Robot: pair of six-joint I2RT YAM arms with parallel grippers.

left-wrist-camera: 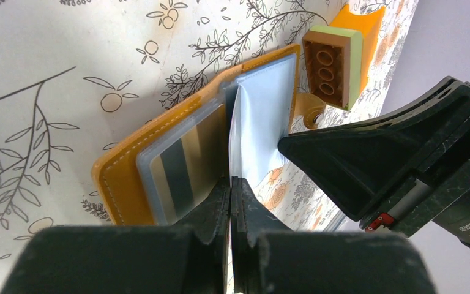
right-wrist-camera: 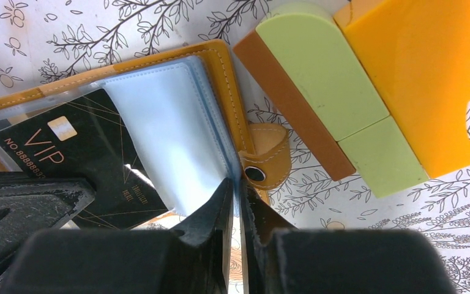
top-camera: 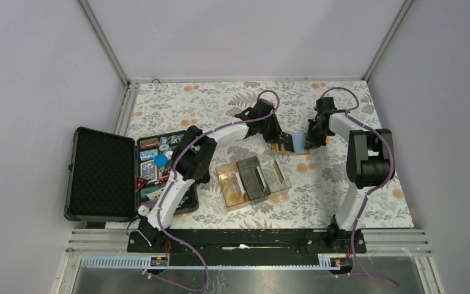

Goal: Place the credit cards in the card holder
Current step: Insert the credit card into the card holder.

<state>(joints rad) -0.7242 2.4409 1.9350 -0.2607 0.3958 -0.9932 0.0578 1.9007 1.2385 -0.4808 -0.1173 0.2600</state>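
1. Near edge, top view: the table [top-camera: 327, 184] carries an open black case [top-camera: 98, 174] at lower left, with round chips [top-camera: 161, 161] inside it. A clear tray [top-camera: 254, 180] sits at centre. Pale slips stand in its compartments, too small to identify as cards.
2. Left gripper [left-wrist-camera: 229, 190], bottom centre of its wrist view: jaws closed on the black VIP card, seen edge-on.
3. Right gripper [right-wrist-camera: 237, 196], bottom centre of its wrist view: jaws drawn almost together at the holder's edge beside the snap tab [right-wrist-camera: 269, 147]. Whether they pinch anything cannot be told.
4. Card holder [right-wrist-camera: 226, 86]: orange, lying open on the table just above centre in the top view, between the two grippers.
5. Progress, as a judgement: the black card [right-wrist-camera: 79, 153] is not yet seated; the left gripper still holds it at the pale blue leaf. A gold-and-grey striped card [left-wrist-camera: 183, 165] shows in the left wrist view and is a different one. Whether the pale leaf holds a card is unclear, and no loose card but the black one is plainly visible.
6. Legible writing: "VIP" and "NO.88888…" on the black card. Lettering on the gripper housing is cut off.
7. Beyond the holder: a green-and-brown block [right-wrist-camera: 324, 79] and an orange block [right-wrist-camera: 422, 73].
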